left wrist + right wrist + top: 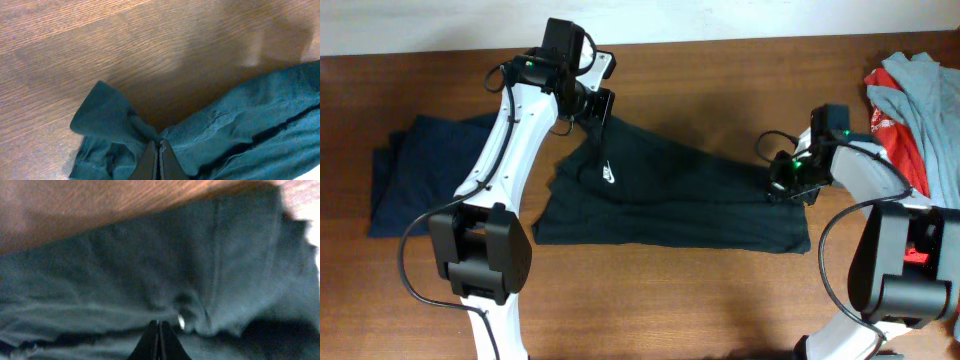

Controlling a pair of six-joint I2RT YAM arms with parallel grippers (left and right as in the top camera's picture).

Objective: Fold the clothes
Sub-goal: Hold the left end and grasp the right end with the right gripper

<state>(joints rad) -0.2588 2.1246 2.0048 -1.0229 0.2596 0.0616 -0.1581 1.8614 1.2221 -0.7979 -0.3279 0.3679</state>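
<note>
A dark teal garment (670,200) with a small white logo lies spread across the middle of the wooden table. My left gripper (597,108) is shut on its upper left corner, lifting a peak of cloth; the left wrist view shows the closed fingers (159,146) pinching bunched teal fabric (115,130). My right gripper (790,182) is shut but empty, just over the garment's right part; the right wrist view shows closed fingers (159,326) over the dark cloth (150,270).
A folded navy garment (420,170) lies at the left. A pile of grey and red clothes (910,100) sits at the right edge. Bare wooden table (700,290) runs along the front.
</note>
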